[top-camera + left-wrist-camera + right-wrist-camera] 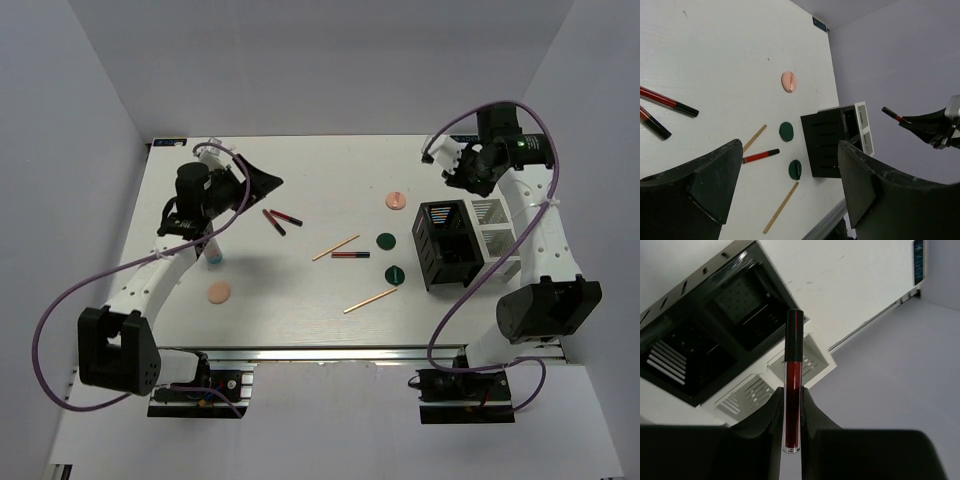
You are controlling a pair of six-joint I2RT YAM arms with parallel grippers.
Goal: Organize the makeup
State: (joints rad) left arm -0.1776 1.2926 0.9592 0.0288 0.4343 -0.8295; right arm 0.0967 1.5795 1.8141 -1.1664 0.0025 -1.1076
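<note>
While the right jaws are closed on a dark red tube (794,355), pinching its clear lower end so that the black cap points away from them, that tube is held in the air off the table (300,160), near the far side of the box (432,250). The box stands at the right side of the table, with a black half towards the middle and a white half (497,225) beyond it. I cannot tell whether anything lies in its compartments.

The left jaws stand wide open and grip nothing, raised over the far left part of the table. Just to their right lie two slim red tubes with black ends, the longer tube (287,216) and the shorter tube (273,222), close together.

Near the middle lies a tan stick (335,247), and just beside it a short red tube (350,255). A green disc (386,240) lies right of them, and a second green disc (395,272) lies nearer the front, both close to the box's black side. A second tan stick (370,300) lies slanted towards the front edge.

One peach disc (397,200) sits farther back, well apart from the other peach disc (219,292) at the left. A small white bottle (213,255) sits just behind that one, partly under the left arm (160,275).
</note>
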